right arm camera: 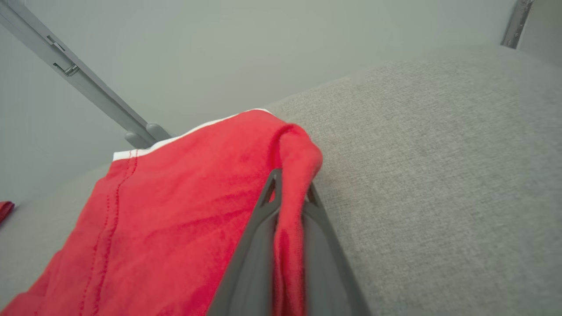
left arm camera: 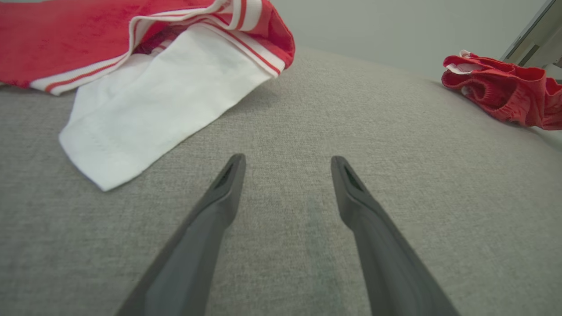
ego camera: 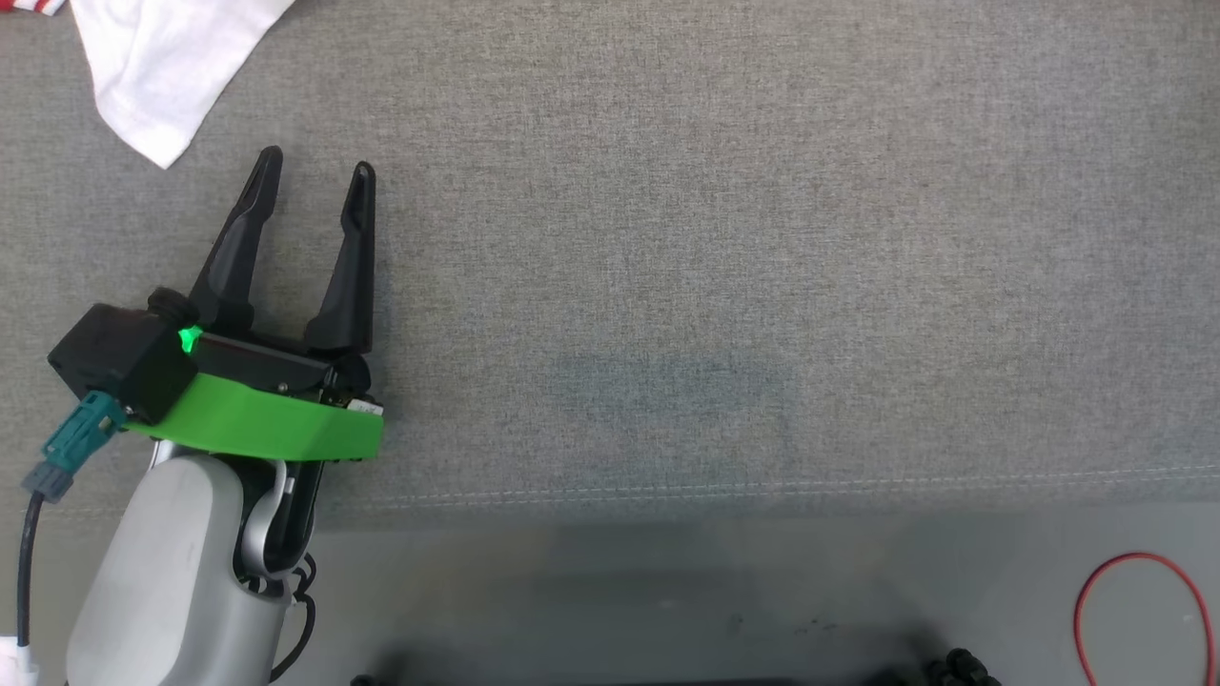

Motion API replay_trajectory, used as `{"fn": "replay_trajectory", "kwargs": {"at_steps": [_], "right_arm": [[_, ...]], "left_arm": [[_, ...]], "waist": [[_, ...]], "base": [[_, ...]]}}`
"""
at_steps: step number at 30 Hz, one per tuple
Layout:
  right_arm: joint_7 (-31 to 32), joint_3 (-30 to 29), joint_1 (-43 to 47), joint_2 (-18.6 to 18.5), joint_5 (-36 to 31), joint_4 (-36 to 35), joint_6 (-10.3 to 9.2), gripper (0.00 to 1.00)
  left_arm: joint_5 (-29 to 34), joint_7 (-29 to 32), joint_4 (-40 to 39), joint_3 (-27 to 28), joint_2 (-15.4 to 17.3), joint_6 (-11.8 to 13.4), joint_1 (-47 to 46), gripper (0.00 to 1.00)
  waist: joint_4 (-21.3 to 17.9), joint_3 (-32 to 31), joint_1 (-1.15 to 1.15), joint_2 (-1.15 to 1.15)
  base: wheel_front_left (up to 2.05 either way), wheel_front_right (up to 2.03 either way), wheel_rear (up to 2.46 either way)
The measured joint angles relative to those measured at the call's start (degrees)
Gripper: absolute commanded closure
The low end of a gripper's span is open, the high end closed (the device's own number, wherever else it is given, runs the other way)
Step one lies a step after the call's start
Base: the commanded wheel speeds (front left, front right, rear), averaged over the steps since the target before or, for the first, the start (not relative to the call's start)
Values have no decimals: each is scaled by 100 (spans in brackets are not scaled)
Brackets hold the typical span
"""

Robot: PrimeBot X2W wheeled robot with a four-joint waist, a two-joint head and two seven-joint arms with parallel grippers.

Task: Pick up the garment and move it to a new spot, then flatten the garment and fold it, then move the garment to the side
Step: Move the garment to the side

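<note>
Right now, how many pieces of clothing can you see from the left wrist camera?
2: a red-and-white garment at the upper left, and a crumpled red garment at the far right edge. Others may lie out of frame.

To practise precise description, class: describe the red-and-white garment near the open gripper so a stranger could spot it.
On the grey fabric surface, look just beyond the open left gripper, to its left. The red-and-white garment lies there spread out, showing a broad white panel with striped trim; the other red garment is crumpled in a heap.

Garment point(ego camera: 162, 67) mostly beyond head view's top edge
</note>
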Motion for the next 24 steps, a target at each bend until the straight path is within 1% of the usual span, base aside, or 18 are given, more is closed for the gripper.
{"fn": "replay_trajectory", "kwargs": {"at_steps": [9,11,14,16,17,18,19,21,24], "right_arm": [[-320,-78,-261,-521,-224,105,-9,100],[-359,-77,-261,-604,-293,178,-60,100],[-387,-75,-264,-677,-369,331,-204,100],[-397,-74,-260,-675,-377,444,-205,100],[-414,-66,-251,-656,-377,490,-205,89],[-420,-43,-233,-628,-389,536,-214,53],[-448,-9,-205,-604,-404,570,-245,0],[-470,23,-177,-580,-417,605,-256,0],[-587,78,-111,-534,-513,712,-349,0]], "left_arm": [[0,-18,-127,0,75,0,-1,0],[0,-19,-166,3,78,0,-1,0],[-1,-19,-203,-4,80,0,-1,0],[-2,-19,-226,-24,79,0,-5,0],[-8,-19,-244,-38,75,0,-13,0],[-9,-19,-258,-54,65,0,-34,0],[-9,-19,-276,-71,59,0,-57,0],[-9,-19,-298,-81,56,0,-74,0],[-10,-19,-312,-129,45,0,-103,0]], "waist": [[-49,200,0,0],[-48,210,0,0],[-42,217,0,0],[-36,217,0,0],[-32,211,0,0],[-28,200,0,0],[-23,187,0,0],[-18,172,0,0],[1,117,0,0]], "base": [[0,0,0],[0,0,0],[0,0,0],[0,0,0],[0,0,0],[0,0,0],[0,0,0],[0,0,0],[0,0,0]]}}
